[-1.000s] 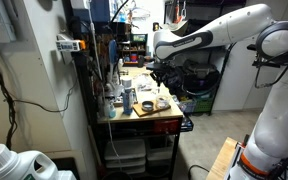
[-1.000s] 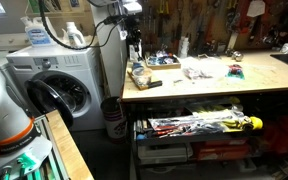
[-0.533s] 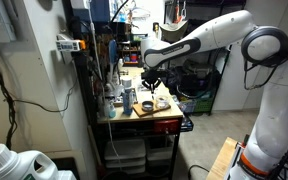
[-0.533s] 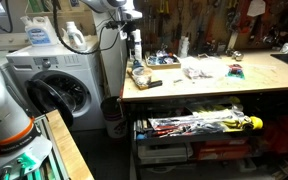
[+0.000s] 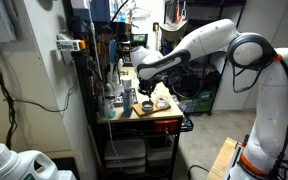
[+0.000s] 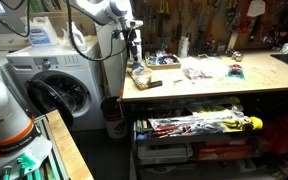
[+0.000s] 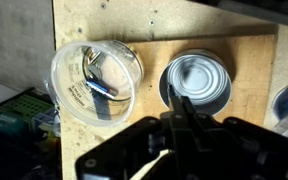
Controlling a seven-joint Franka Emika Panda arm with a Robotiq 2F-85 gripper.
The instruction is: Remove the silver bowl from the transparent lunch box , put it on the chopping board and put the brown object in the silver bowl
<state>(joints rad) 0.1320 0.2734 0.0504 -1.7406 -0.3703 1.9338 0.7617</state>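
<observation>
Wrist view has the gripper [image 7: 181,112] over the 6 o'clock rim of the silver bowl [image 7: 196,78], grip too blurred to tell. Bowl sits on the chopping board [image 7: 249,65], transparent lunch box [image 7: 74,90] at its 9 o'clock; I'd guess opening the gripper comes next

Bare chopping board [image 7: 214,25] lies open beyond the silver bowl [image 7: 196,82] — the transparent lunch box [image 7: 79,95] crowds just beside it.

Arm [image 5: 196,45] swung farther across the table [image 5: 144,118]; gripper [image 5: 147,88] lowered, now just above the board [image 5: 159,108].
</observation>
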